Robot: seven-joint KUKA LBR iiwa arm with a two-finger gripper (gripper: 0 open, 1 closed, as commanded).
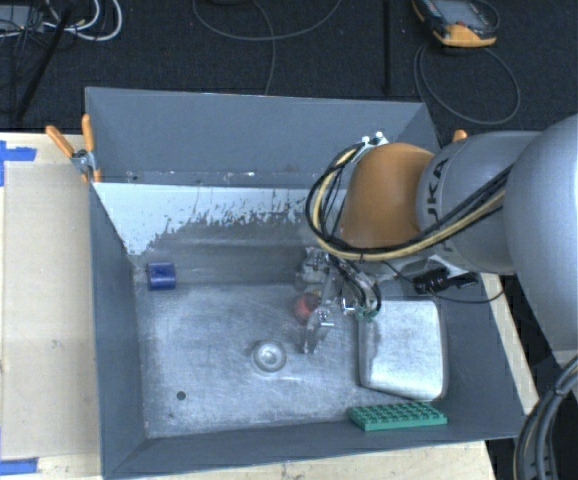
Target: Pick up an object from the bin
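The arm's orange-covered wrist hung over the middle of the bin. Whether the gripper was open or closed I could not tell. A small reddish thing lay just beside it.

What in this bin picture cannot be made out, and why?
1. Reddish thing, camera view: partly behind the gripper; kind unclear.
2. Pale flat slab, camera view: top edge under the arm.
3. Dark speck on the floor of the bin, camera view: too small to identify.
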